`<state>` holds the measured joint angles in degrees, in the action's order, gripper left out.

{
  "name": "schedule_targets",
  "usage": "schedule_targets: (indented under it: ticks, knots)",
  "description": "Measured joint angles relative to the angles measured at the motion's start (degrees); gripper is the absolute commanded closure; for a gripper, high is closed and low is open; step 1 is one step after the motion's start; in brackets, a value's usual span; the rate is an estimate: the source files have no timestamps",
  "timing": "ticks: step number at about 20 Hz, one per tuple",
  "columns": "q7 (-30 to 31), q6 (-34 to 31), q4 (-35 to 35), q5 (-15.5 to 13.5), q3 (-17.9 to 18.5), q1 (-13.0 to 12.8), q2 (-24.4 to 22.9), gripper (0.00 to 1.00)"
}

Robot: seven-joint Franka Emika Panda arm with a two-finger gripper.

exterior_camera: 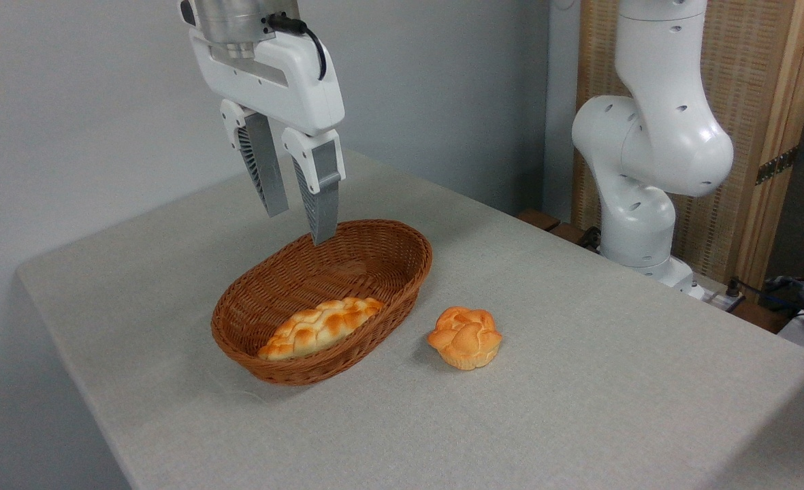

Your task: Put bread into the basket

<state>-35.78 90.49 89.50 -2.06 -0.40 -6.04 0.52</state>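
Looks basically done here. Bread [321, 327] lying inside the basket [402, 289], down in the near-left end, well below the gripper [298, 223] and a bit toward the camera from it. Gripper hanging above the basket's far rim, jaws parted all the way, holding nothing at all.

Stuff that could still go sideways: lower fingertip sitting visually right at the back rim, so any dip or sideways swing could clip the wicker and drag or tip the whole basket across the bench [579, 381]. Light basket, so probably slides easy. Also the loaf resting up against the near wall, one pointed end riding close to the rim, so a bump might roll it out. Small muffin-shaped bun [465, 336] below and right of the gripper, just beside the basket, not part of the job and best left alone.

Hard to tell: real gap between fingertip and rim, since only one angle. Near side of the loaf hidden behind the basket wall. Top of the arm cut off by the frame.
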Motion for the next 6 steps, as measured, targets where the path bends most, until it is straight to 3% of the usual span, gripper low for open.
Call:
schedule_targets:
  ticks: [6]
  knots:
    - [0.0, -0.1, -0.2, 0.0, 0.0, 0.6, 0.1, 0.0]
